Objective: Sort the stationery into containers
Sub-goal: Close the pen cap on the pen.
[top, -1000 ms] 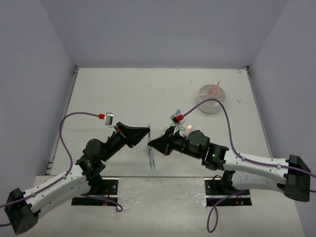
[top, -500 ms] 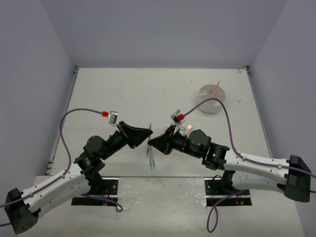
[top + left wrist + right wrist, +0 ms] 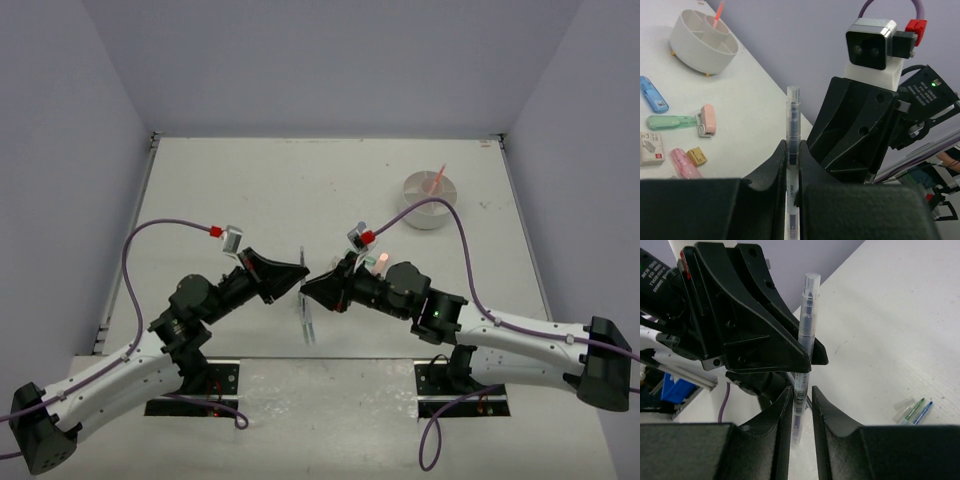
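tub [image 3: 432, 205]: sits far right, red pen [image 3: 437, 178] poking out
left gripper [image 3: 792, 165]: clamped on clear pen [image 3: 792, 115], upright above the table [image 3: 250, 180]
right gripper [image 3: 801, 395]: jaws a bit apart around the same pen's end
erasers [image 3: 707, 119]: top view mostly hides them

A clear pen [image 3: 808, 315] stands nearly upright between the fingers of my right gripper [image 3: 801, 390]. The two black fingers flank its lower barrel with a sliver of gap on one side and are not pressing it. Higher up, the left gripper [image 3: 812, 356] reaches in from the left of the view, its black tips meeting on the barrel's dark section. Behind lies the white table [image 3: 900, 315]. At lower right three thin pens [image 3: 912, 410] — clear, green, blue — rest close together on it.
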Robot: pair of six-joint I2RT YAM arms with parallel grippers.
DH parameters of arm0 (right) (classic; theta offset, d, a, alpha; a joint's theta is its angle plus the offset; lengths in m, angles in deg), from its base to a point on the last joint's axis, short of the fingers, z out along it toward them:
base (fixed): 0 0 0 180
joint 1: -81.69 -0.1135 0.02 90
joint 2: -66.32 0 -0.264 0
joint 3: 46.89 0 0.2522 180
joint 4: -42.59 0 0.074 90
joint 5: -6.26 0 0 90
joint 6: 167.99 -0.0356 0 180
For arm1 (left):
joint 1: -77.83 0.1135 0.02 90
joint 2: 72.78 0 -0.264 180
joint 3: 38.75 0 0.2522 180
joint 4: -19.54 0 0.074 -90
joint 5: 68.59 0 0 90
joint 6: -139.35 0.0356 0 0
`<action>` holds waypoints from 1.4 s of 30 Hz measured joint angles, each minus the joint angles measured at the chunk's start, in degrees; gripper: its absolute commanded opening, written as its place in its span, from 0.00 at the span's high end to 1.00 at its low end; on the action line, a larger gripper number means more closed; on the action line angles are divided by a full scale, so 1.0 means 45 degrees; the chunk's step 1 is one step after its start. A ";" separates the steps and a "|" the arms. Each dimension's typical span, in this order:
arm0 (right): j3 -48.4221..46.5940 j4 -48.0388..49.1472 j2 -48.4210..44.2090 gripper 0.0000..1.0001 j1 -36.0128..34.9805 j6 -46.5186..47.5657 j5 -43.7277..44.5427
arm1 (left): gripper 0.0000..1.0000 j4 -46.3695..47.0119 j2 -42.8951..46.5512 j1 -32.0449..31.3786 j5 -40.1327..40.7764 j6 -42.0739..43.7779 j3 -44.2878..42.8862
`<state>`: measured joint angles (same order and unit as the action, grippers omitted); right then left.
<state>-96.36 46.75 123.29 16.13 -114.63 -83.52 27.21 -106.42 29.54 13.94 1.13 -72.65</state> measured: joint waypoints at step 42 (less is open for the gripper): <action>-0.1426 -0.1291 0.1164 1.00 0.0000 0.0780 -0.1523 | 0.92 -0.1712 0.0156 -0.0024 0.1119 0.1631 -0.1988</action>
<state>-102.78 40.94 128.52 16.13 -111.12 -90.38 19.50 -105.72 29.43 18.97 8.47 -81.60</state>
